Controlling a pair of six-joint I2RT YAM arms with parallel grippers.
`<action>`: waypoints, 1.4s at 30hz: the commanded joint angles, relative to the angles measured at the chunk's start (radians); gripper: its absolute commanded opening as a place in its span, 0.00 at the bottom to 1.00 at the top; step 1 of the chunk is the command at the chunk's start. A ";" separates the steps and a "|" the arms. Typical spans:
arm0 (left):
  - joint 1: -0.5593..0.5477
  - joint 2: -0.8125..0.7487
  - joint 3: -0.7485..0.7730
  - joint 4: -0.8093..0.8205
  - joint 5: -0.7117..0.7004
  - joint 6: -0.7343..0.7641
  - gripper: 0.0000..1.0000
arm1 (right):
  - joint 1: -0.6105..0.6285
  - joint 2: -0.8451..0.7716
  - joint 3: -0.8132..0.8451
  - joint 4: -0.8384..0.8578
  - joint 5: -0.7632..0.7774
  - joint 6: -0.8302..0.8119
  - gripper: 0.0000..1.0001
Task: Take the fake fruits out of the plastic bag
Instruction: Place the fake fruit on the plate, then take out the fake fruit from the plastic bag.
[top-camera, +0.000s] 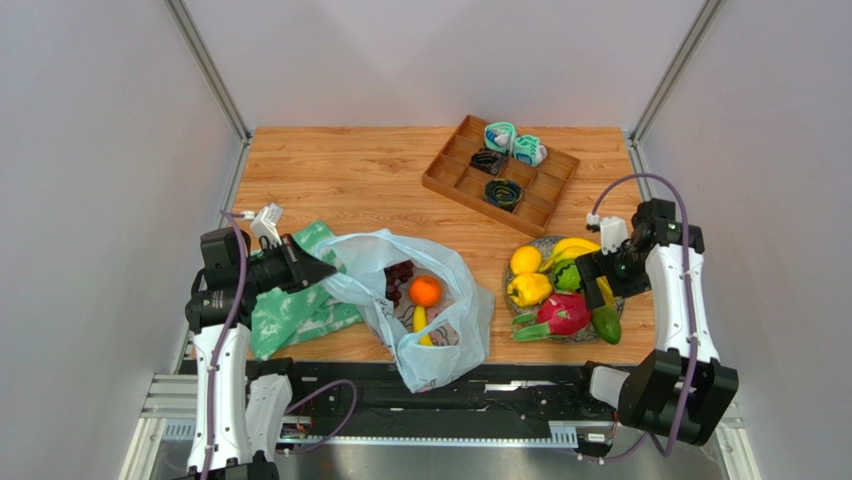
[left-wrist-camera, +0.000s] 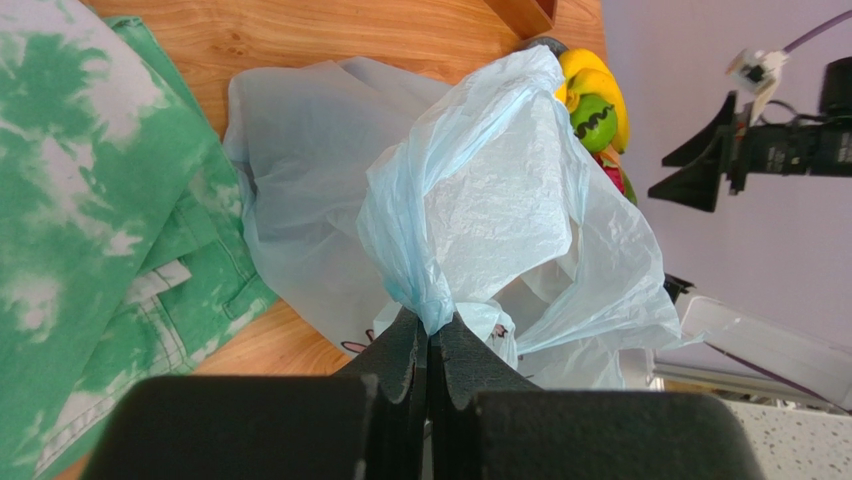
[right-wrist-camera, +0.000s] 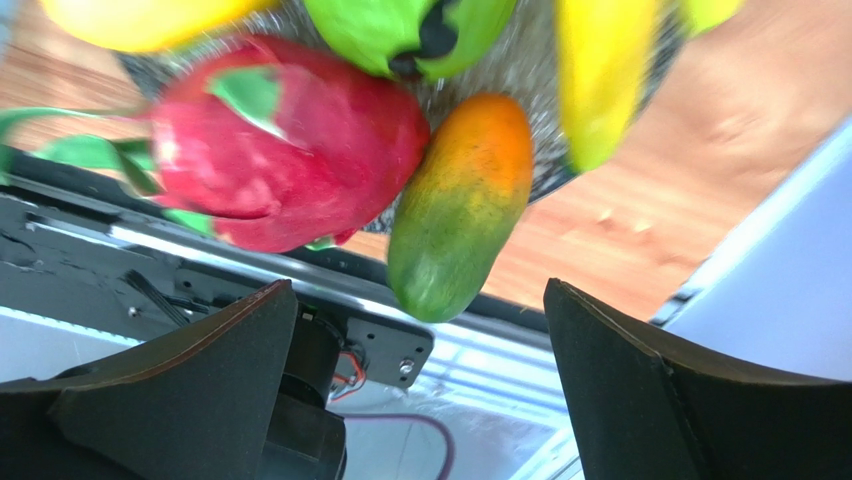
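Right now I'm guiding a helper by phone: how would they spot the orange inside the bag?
Find the pale-blue plastic bag at the near edge of the table, pinched by the left gripper. The orange lies in its open mouth, between purple grapes and a yellow fruit. It is the only round, bright orange piece there.

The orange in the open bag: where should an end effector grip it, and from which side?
Probably grip the orange across its round middle, coming down from above through the plastic bag's open mouth. It lies uncovered; grapes sit close on its left, so fingers go front and back.
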 joint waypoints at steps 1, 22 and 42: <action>0.008 -0.001 -0.006 -0.012 0.047 0.024 0.00 | 0.004 -0.066 0.245 -0.196 -0.193 -0.078 1.00; 0.009 -0.062 0.070 -0.197 0.038 0.134 0.00 | 1.148 0.599 1.025 0.042 -0.224 0.115 0.69; 0.029 -0.179 -0.008 -0.131 0.079 0.085 0.00 | 1.272 0.742 0.816 0.201 0.217 0.185 0.82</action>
